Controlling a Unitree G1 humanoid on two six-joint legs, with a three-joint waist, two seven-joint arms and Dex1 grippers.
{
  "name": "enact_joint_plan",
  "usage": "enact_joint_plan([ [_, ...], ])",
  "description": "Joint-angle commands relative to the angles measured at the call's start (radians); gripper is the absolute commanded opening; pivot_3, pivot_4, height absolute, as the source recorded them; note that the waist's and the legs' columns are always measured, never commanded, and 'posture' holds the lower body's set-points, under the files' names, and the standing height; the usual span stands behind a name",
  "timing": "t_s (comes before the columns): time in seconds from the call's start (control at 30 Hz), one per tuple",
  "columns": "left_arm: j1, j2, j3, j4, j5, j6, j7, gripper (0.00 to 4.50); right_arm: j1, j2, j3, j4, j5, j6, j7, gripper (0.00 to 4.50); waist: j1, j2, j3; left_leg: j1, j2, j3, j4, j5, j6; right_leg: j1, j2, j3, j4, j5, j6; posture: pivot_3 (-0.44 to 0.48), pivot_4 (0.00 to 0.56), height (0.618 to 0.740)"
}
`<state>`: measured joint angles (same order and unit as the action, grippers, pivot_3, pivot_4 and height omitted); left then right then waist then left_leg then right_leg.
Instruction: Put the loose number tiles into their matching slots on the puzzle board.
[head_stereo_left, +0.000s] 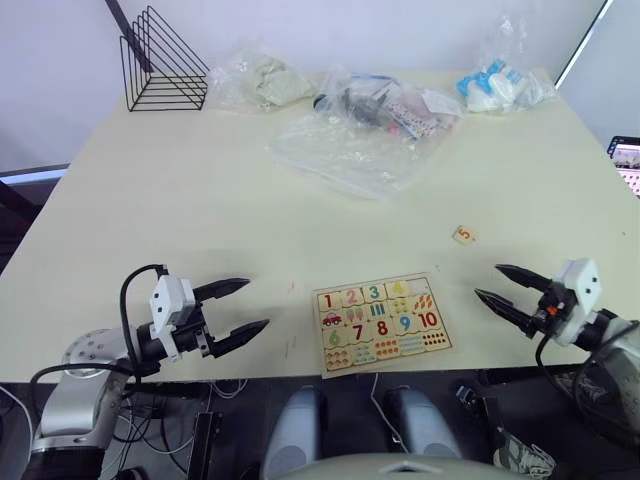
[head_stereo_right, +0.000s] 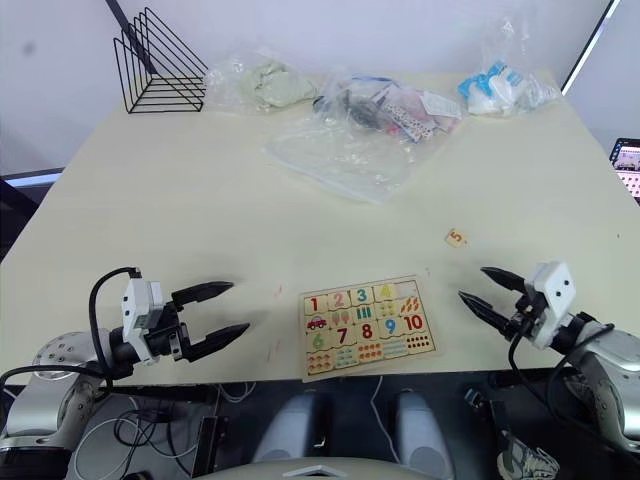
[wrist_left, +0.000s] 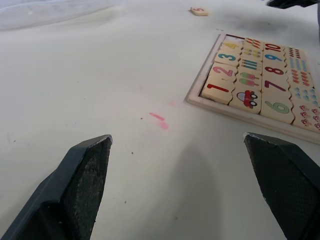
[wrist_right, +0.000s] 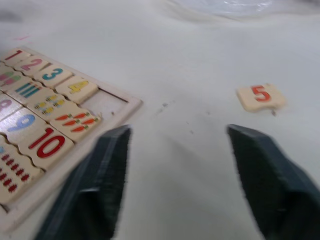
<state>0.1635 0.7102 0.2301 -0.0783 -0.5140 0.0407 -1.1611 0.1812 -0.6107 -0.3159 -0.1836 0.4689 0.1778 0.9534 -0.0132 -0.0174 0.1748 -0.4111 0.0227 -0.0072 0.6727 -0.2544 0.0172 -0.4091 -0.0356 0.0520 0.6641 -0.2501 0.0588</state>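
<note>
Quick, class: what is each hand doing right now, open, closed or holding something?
Left hand: open, holding nothing.
Right hand: open, holding nothing.

the cream table (head_stereo_left: 180, 200) carries puzzle board (head_stereo_left: 384, 323), loose 5 tile (head_stereo_left: 463, 235), plastic bags (head_stereo_left: 360, 135), wire rack (head_stereo_left: 162, 62).

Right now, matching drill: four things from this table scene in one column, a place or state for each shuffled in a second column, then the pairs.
Things:
1. number 5 tile
2. number 1 tile
3. wire rack
4. right gripper

Places or states:
A. far left corner of the table
B. open and empty, right of the puzzle board
C. loose on the table beyond the board's right end
D. seated in the top row's left end slot

Pairs: 1-C, 2-D, 3-A, 4-B
</note>
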Motion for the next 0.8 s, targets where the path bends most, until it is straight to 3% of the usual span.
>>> enact_joint_plan([
  [0.03, 0.012, -0.005, 0.048, -0.019, -0.020, -0.007, 0.018, 4.50, 0.047, 0.002, -0.089, 0.013, 0.031, -0.067, 0.011, 4.46, 0.001, 0.000, 0.000, 0.000, 0.000, 0.000, 0.000, 0.000, 0.000, 0.000, 0.000, 0.000, 0.000, 0.000, 0.000, 0.000, 0.150, 0.740],
  [0.3, 0.037, -0.023, 0.082, -0.021, -0.021, -0.007, 0.045, 4.50, 0.112, 0.007, -0.155, 0.064, 0.068, -0.140, 0.056, 4.46, 0.000, 0.000, -0.001, 0.001, 0.000, 0.001, 0.000, 0.000, 0.000, 0.001, 0.000, 0.001, 0.000, 0.000, 0.000, 0.000, 0.150, 0.740],
  [0.8, 0.033, -0.030, 0.082, -0.014, -0.021, -0.012, 0.038, 4.50, 0.115, 0.003, -0.153, 0.119, 0.061, -0.206, 0.072, 4.46, 0.000, 0.000, -0.001, 0.002, 0.000, 0.002, 0.000, 0.000, 0.000, 0.001, 0.000, 0.001, 0.000, 0.000, 0.000, 0.000, 0.150, 0.740],
])
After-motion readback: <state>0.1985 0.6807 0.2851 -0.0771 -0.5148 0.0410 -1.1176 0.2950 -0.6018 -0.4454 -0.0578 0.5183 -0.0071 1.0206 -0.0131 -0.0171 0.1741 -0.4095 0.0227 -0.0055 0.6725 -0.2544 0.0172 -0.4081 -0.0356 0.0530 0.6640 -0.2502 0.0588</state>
